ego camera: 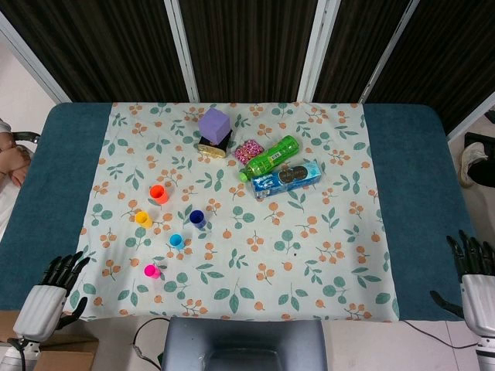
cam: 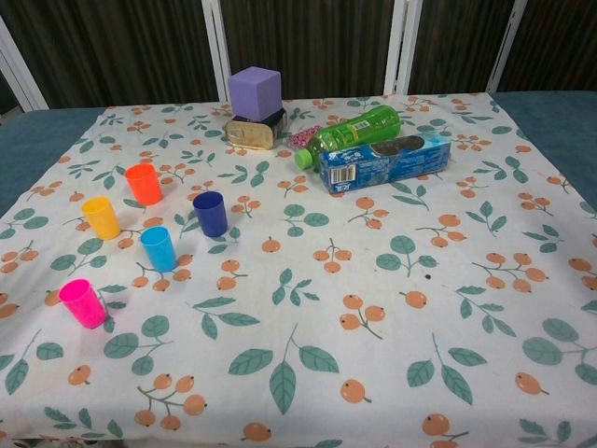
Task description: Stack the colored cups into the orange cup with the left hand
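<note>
Nothing is stacked yet: orange cup, yellow, navy, blue and pink stand apart; my left hand is empty, fingers spread, at the near-left edge

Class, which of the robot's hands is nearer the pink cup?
Left. The left hand sits just off the cloth beside the pink cup; the right hand is across the table.

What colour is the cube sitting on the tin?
Purple cube, clearest in the chest view.
</note>
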Available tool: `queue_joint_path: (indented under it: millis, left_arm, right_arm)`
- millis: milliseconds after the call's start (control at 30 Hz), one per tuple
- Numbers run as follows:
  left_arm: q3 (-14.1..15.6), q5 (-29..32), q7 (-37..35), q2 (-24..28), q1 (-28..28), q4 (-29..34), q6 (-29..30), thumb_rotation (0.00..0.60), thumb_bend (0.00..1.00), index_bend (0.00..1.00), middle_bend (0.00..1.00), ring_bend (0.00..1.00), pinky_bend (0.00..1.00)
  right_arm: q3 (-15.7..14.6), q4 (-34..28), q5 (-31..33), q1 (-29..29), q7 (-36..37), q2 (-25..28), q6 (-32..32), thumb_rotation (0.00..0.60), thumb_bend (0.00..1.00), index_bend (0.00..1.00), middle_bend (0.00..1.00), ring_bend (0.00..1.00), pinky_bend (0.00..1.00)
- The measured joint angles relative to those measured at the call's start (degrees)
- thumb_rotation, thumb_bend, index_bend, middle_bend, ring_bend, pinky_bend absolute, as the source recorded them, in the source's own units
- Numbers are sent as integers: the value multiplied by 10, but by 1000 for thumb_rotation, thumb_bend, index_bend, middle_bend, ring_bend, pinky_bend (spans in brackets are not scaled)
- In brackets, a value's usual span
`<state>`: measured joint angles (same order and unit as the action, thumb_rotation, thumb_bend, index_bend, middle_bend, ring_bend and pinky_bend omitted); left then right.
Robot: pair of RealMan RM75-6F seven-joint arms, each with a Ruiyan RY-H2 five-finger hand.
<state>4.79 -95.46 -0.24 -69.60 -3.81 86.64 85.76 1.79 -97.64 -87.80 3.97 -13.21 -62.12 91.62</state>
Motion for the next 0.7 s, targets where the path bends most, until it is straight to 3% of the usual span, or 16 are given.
queue_joint_path:
  millis: [167,267,333,367,400,467,533,700]
  left_arm:
    - [-1,0,-3,-2,-2,-1,-3,600,422,0,0,0,79]
    - [-6,-6,-15,-12,-12,-1,-7,600,421,0,70,107,287]
    - [-17,-9,-30,-28,-25,0,-9,600,421,0,284,396,634]
    - [-29,-11,-37,-42,-36,1,-10,600,421,0,454,597,827]
    - [-40,-10,-39,-54,-44,4,-12,600,421,6,621,777,955]
    - [-67,0,-42,-81,-65,18,-23,600,420,24,820,952,1000]
    - [-85,14,-37,-95,-85,30,-44,600,420,47,922,998,1000]
    - [-139,95,47,-133,-148,66,-127,600,396,135,1000,1000,1000]
  right_arm:
    - [0,-1,0,0,1,1,-1,600,229,0,0,0,0]
    - [0,-1,1,-1,4,3,-2,600,229,0,0,0,0]
    - [0,-2,2,-1,10,5,-4,600,229,0,0,0,0]
    - [0,-3,2,-2,12,5,-7,600,229,0,0,0,0]
    - [0,-3,2,-3,12,6,-9,600,229,0,0,0,0]
    - [-1,-4,3,-5,12,6,-13,600,229,0,0,0,0]
    - [0,-4,5,-6,12,6,-14,600,229,0,0,0,0]
    - [4,-4,14,-9,13,6,-19,600,229,0,0,0,0]
